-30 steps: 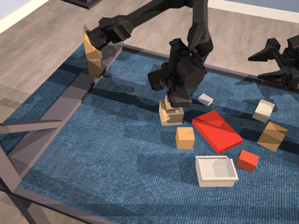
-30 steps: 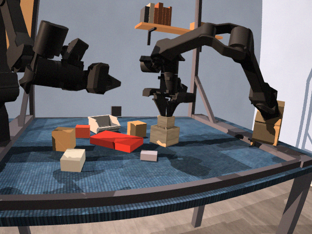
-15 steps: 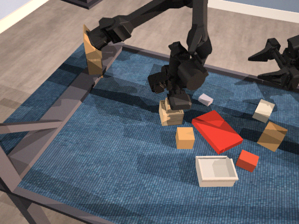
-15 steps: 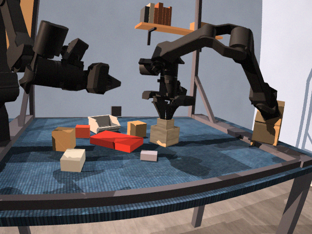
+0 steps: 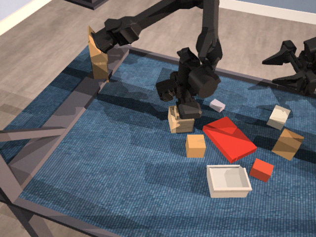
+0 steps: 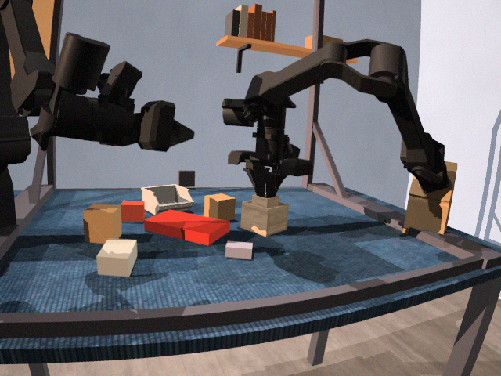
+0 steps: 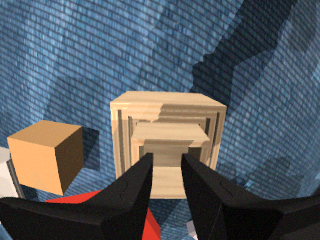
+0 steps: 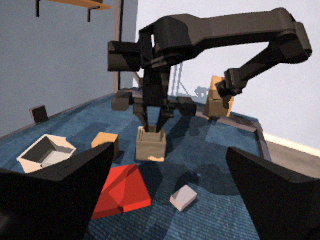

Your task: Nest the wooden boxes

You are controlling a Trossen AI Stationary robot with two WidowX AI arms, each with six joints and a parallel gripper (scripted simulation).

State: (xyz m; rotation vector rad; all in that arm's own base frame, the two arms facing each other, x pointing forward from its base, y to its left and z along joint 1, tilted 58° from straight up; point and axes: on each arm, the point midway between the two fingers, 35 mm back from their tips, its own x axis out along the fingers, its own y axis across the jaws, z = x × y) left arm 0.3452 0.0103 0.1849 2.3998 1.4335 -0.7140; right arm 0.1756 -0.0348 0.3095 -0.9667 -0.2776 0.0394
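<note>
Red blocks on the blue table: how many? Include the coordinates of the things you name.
2: a small red block [image 5: 261, 169] [image 6: 132, 211] beside the open white plastic bin [image 5: 230, 193] [image 6: 148, 200] [image 7: 6, 170] [image 8: 29, 162], and a large flat red block [image 5: 229, 141] [image 6: 170, 226] [image 7: 151, 227] [image 8: 122, 192] nearby. The arms might hide more.

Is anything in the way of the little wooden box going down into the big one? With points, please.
Nothing visible blocks it. The left gripper [image 5: 178, 114] [image 6: 266, 195] [image 7: 167, 159] [image 8: 151, 134] holds the small box [image 6: 266, 200] [image 7: 170, 132] right over the big box's [image 5: 182, 127] [image 6: 264, 218] [image 7: 117, 145] [image 8: 151, 151] opening.
</note>
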